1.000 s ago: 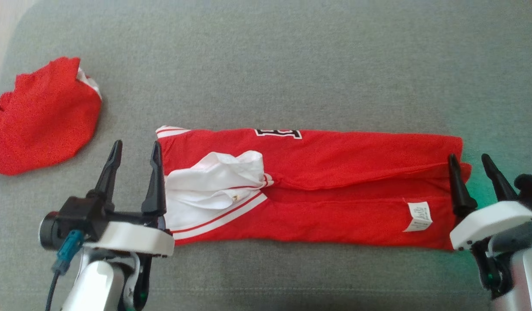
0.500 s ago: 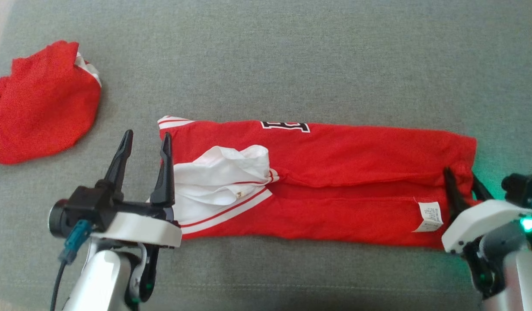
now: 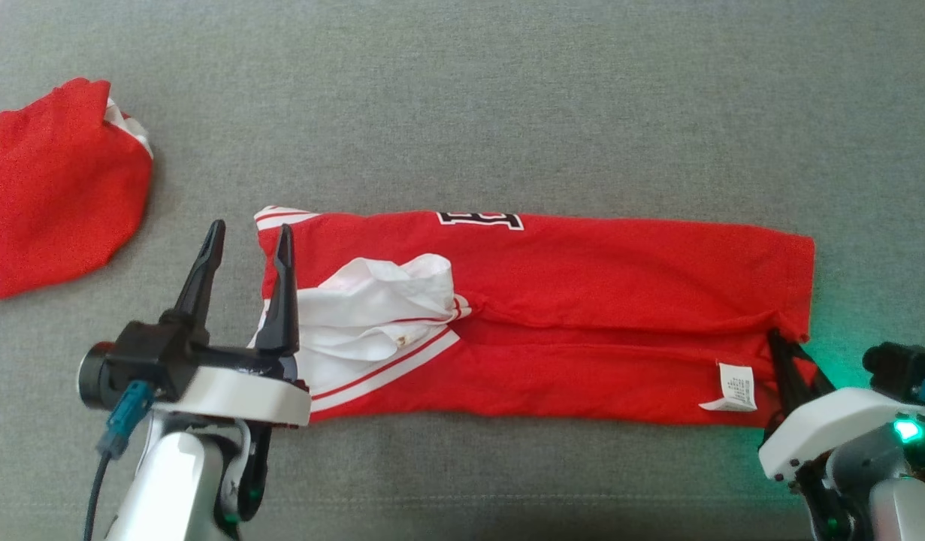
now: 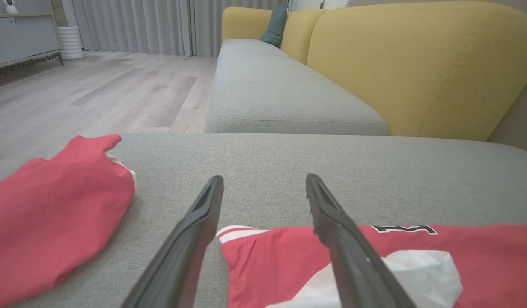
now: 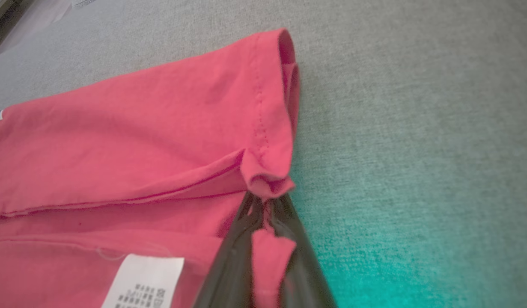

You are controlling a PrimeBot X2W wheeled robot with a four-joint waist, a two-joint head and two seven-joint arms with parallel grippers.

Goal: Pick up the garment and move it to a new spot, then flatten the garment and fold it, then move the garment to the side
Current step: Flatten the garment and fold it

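garment [image 3: 582,300] lay folded lengthwise | right gripper [image 3: 785,353] clamped its hem | left gripper [image 3: 250,229] fingers apart | cross-fold and side move seemingly remained

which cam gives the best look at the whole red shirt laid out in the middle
Head view: the red shirt lies full length on the grey cushion. Left wrist view catches its collar end; right wrist view, its hem corner pinched in the right gripper.

Matt red cloth garment [image 3: 582,263], coarse-woven grey cushion [image 3: 507,113]
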